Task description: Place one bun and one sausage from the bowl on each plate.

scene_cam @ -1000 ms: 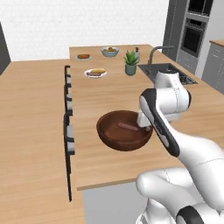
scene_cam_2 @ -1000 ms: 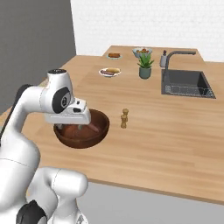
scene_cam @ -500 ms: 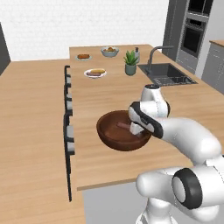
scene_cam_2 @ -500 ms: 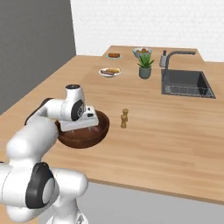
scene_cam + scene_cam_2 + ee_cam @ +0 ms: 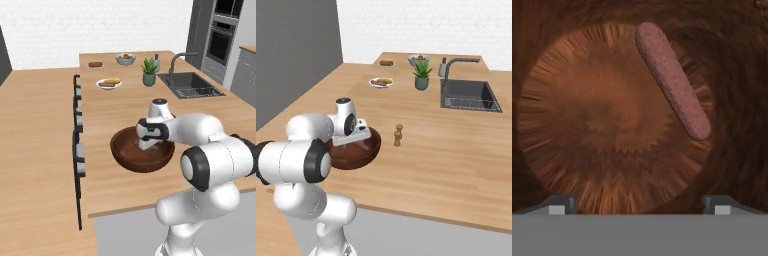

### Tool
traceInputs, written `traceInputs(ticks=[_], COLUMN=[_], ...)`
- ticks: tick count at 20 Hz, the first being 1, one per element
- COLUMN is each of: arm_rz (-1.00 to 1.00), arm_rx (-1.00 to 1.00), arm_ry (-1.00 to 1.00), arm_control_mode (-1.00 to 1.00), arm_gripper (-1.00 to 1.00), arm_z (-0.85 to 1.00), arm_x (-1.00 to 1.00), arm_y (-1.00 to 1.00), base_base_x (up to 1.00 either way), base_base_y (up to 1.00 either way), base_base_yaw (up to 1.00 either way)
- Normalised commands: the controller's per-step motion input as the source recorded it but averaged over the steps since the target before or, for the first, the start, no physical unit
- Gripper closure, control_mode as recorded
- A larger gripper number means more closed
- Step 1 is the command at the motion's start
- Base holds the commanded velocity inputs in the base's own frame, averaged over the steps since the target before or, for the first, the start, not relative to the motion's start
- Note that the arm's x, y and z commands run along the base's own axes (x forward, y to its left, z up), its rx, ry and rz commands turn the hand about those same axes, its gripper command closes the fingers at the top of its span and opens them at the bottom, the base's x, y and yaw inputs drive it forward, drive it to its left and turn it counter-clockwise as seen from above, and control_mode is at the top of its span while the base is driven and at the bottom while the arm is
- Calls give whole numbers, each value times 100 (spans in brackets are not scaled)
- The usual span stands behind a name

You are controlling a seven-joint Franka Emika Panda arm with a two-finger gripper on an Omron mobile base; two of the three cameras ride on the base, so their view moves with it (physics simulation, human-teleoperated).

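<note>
Surface: wood counter, sink set in far beyond the gripper.
Gripper: gripper lowered inside the bowl, pointing at its floor. Fingertips spread wide apart, nothing between them.
Sausage: one sausage on the bowl floor, lying diagonally ahead of the fingertips, toward the right one, not touching either.
Plates: white plate and second plate well beyond the gripper, both carrying food; too small to tell what kind.
Other: grey fruit bowl and potted plant near the plates; small brown shaker just beside the bowl.
Writing: no readable labels or brands.
</note>
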Motion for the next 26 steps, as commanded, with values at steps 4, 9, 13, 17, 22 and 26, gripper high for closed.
traceInputs(ticks=[4,9,13,17,22,26], arm_rz=[0,0,0,0,0,0], arm_rx=[-3,-7,-2,0,0,0], arm_ry=[0,-2,-1,0,0,0], arm_control_mode=[-100,-100,-100,-100,-100,-100], arm_gripper=[-100,-100,-100,-100,-100,-100], arm_z=[-34,-64,-34,-22,-26,-1], arm_x=[59,42,46,57,38,0], arm_y=[0,0,0,-11,-15,0], base_base_x=[0,0,0,0,0,0], base_base_y=[0,0,0,0,0,0], base_base_yaw=[0,0,0,0,0,0])
